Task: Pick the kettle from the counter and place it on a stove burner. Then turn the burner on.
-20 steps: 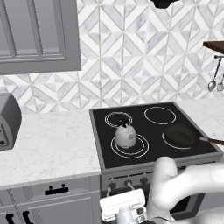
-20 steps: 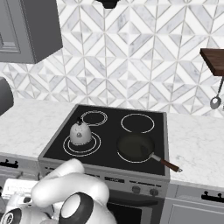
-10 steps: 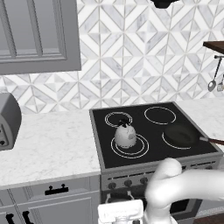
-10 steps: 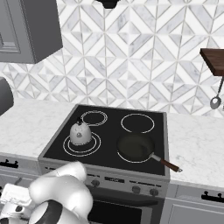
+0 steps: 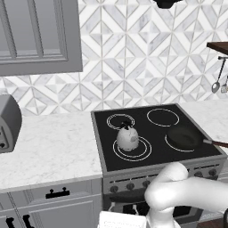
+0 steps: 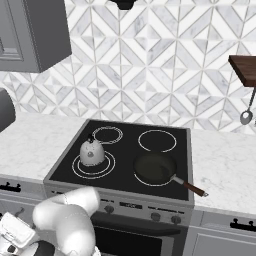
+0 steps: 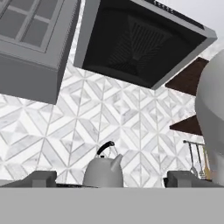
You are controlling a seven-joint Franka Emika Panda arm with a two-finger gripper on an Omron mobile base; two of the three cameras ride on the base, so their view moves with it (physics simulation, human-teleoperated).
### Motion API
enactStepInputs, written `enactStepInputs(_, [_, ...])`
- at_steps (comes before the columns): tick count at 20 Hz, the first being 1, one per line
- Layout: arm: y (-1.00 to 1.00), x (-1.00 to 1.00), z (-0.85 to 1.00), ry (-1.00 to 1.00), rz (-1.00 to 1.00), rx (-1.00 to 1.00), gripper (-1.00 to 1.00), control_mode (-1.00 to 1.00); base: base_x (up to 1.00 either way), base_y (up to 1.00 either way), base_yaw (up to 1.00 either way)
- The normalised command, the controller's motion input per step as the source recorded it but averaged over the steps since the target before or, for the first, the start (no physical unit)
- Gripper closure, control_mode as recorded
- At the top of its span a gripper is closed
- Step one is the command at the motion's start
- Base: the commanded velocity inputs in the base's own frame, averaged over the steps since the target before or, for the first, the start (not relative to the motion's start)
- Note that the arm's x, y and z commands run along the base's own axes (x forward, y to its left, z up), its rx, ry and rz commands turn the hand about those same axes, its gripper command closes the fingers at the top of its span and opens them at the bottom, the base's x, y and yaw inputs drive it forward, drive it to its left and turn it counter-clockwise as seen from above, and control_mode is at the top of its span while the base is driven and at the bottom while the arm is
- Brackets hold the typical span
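Observation:
The pale kettle (image 5: 127,138) (image 6: 92,152) with its black arched handle stands upright on the stove burner (image 5: 143,151) (image 6: 108,167), the large double-ringed circle at the cooktop's front left; the disc is black. My gripper (image 7: 112,180) is open with nothing between its fingers. It is low in front of the stove, below the cooktop's edge, and apart from the kettle. In the hand view the kettle (image 7: 104,170) rises just beyond the two fingertips (image 7: 41,178). The marble counter (image 5: 53,147) (image 6: 30,145) runs left of the stove.
A dark frying pan (image 5: 183,137) (image 6: 155,169) sits on the front right burner, handle pointing right. A row of knobs (image 5: 129,186) (image 6: 130,205) lines the stove front. A grey toaster (image 5: 6,122) stands far left. The range hood (image 7: 135,39) and an upper cabinet (image 7: 30,39) hang overhead.
The arm has sunk a little lower in front of the stove, taking the hand down with it. The kettle and pan have not moved. The jaws stay open.

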Motion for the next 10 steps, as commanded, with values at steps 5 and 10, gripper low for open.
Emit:
enactStepInputs(5, [-0.66, 0.0, 0.0, 0.0, 0.17, 0.17, -1.0, -1.0, 0.0, 0.0, 0.0])
enactStepInputs(10, [-0.27, 0.11, 0.0, 0.0, 0.15, 0.04, -1.0, -1.0, 0.0, 0.0, 0.0])
